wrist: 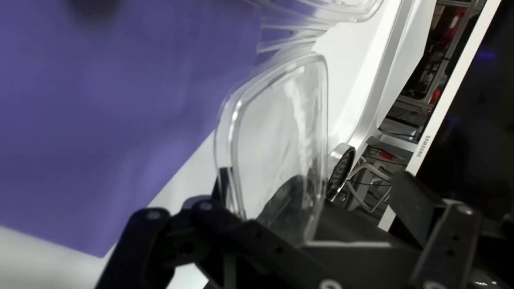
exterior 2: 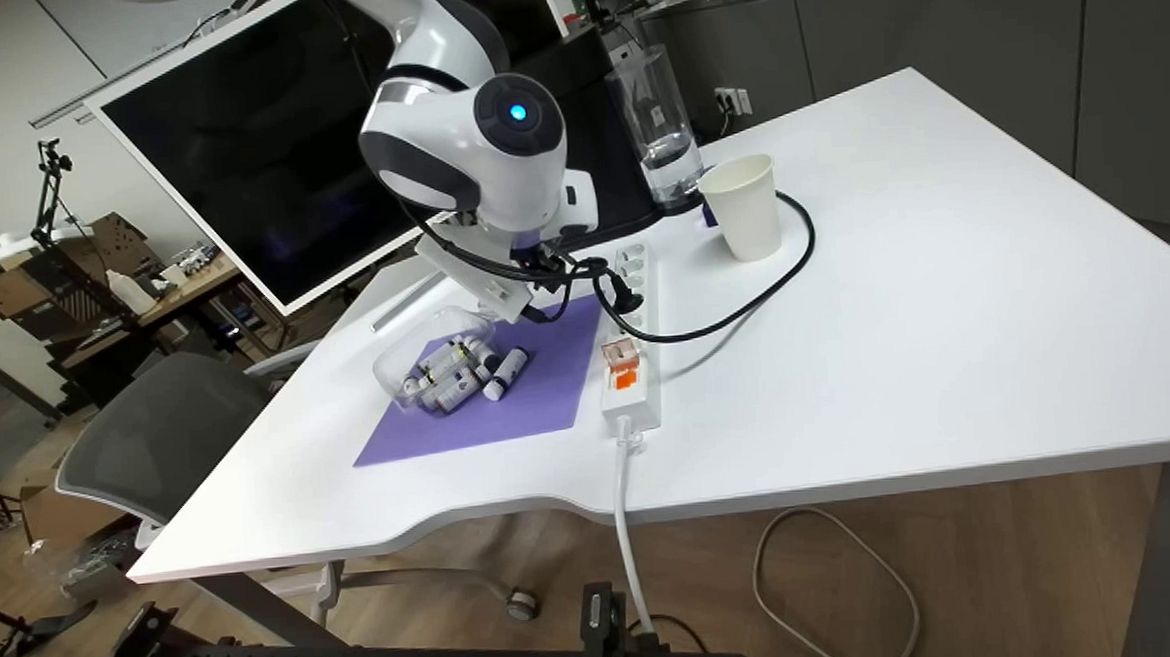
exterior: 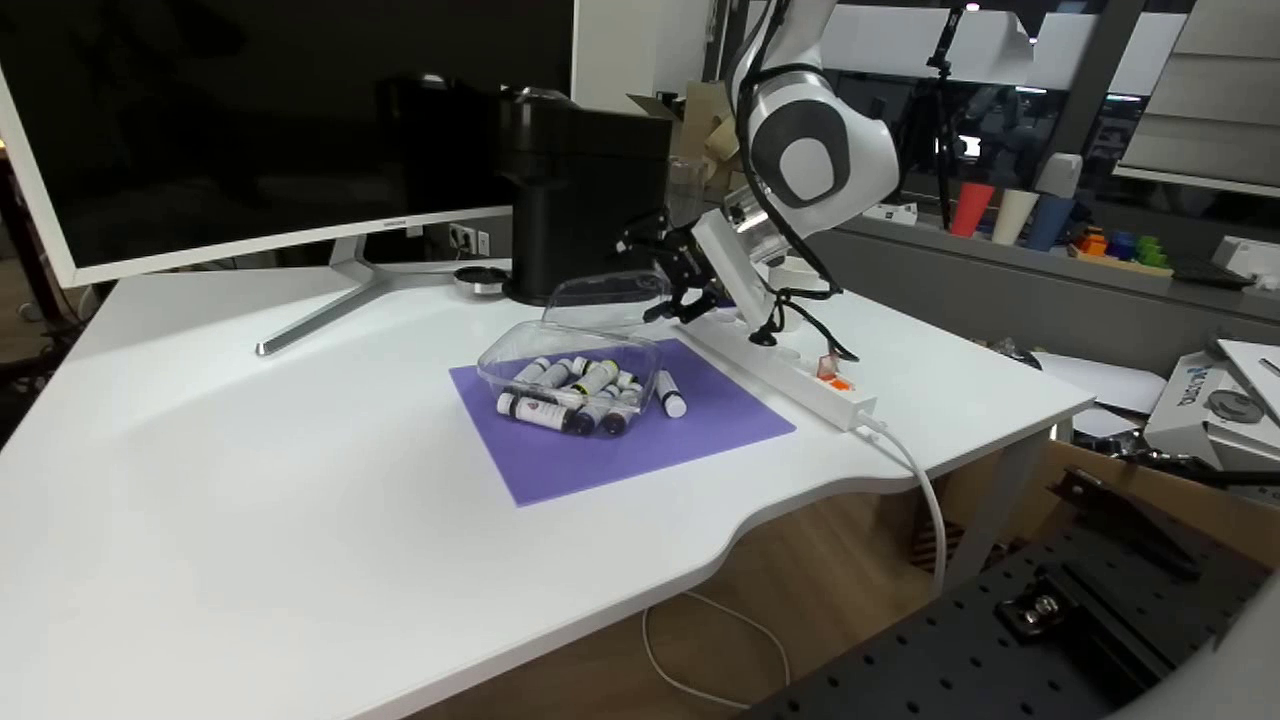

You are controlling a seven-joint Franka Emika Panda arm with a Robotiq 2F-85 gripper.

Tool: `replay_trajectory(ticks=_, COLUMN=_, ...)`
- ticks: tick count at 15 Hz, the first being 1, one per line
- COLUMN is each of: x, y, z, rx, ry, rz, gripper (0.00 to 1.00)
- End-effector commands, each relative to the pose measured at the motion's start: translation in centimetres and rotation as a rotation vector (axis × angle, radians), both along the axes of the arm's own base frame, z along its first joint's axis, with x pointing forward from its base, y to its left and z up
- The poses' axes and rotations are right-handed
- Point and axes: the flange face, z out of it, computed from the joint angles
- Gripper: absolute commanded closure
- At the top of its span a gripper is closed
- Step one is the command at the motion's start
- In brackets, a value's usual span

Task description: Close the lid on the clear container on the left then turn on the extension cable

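Observation:
The clear container (exterior: 497,362) holds several small white bottles and stands on a purple mat. Its clear lid (exterior: 600,296) is raised behind it, hinged open. In the wrist view the lid (wrist: 277,120) stands steeply, with the container's edge (wrist: 349,10) at the top. My gripper (exterior: 640,280) is open at the lid's far end. In the wrist view its fingers (wrist: 319,196) are wide apart, with the lid's end between them; contact is unclear. The white extension cable (exterior: 765,368) lies beside the mat, its orange switch (exterior 2: 626,378) under a raised clear cover. In an exterior view the arm hides my fingers.
A black coffee machine (exterior: 590,200) stands close behind the lid and gripper. The monitor (exterior: 300,120) is at the back. A loose bottle (exterior: 670,394) lies beside the container. A paper cup (exterior 2: 745,210) and a black cord (exterior 2: 744,312) lie beyond the extension cable.

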Motion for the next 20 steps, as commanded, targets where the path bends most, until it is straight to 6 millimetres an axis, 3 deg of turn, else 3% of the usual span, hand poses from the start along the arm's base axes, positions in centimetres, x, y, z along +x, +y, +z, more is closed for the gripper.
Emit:
replay_trajectory(ticks=1, x=-1.1, y=0.7, z=2.2, rx=-0.042, ry=-0.076, rz=0.063, gripper=0.0)
replay_trajectory(ticks=13, x=-4.8, y=5.1, z=6.9, rx=-0.285, ry=-0.235, rz=0.325, gripper=0.0)
replay_trajectory(ticks=20, x=-6.7, y=7.7, z=8.7, rx=-0.353, ry=-0.227, rz=0.481, gripper=0.0)
